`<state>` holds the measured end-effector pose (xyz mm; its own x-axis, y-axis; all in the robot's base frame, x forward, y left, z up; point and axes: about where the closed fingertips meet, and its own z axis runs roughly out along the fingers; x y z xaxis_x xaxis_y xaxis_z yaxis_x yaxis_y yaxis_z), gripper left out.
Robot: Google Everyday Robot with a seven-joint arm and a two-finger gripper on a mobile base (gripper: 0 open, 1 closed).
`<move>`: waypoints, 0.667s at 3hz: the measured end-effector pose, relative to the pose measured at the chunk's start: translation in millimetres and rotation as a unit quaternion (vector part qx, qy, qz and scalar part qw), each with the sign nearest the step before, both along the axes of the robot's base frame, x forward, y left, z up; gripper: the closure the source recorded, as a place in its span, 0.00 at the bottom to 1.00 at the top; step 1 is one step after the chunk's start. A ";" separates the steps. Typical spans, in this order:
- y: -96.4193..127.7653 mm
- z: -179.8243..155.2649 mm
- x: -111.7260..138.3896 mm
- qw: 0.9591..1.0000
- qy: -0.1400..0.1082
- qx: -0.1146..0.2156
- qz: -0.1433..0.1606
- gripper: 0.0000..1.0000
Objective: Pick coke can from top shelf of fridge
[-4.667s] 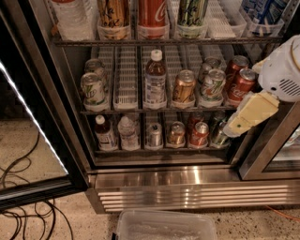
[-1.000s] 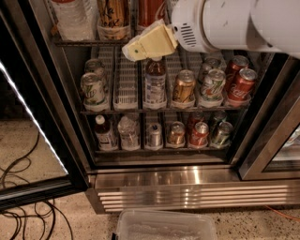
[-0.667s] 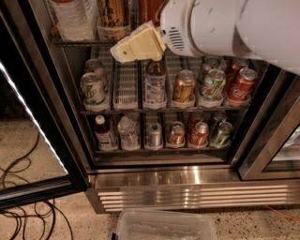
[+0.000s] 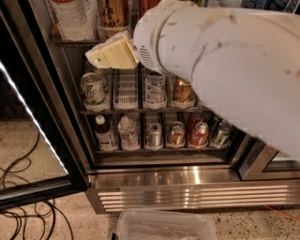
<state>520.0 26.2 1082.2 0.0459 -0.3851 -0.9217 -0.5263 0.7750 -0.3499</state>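
The fridge [image 4: 187, 187] stands open, its black-framed glass door [image 4: 33, 117] swung out to the left. The top shelf [image 4: 70, 43] runs along the upper edge and holds a clear water bottle [image 4: 70, 16] and a tall gold can [image 4: 112, 11]. Only a sliver of the red coke can [image 4: 146, 3] shows at the top edge; my white arm [image 4: 225, 61] hides the rest. My cream-coloured gripper [image 4: 110, 55] sits at the front edge of the top shelf, just below the gold can and left of the coke can's lane.
The middle rack holds a green-and-white can [image 4: 93, 89], a bottle [image 4: 154, 89] and a gold can [image 4: 182, 91]. The lower rack holds small bottles and short cans, one of them red [image 4: 199, 133]. A clear plastic bin [image 4: 164, 227] and black cables [image 4: 18, 187] lie on the floor.
My arm has swung up and left from the right side of the fridge. It now fills the upper right of the view, and the gripper has moved left along the top shelf's front.
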 end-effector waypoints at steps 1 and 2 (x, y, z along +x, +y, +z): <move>-13.7 4.8 -18.7 0.999 -0.013 0.016 -0.040 0.00; -11.1 9.7 -21.1 0.999 -0.018 0.016 -0.039 0.00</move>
<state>498.8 15.0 1091.9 0.0495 -0.3593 -0.9319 -0.4519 0.8240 -0.3417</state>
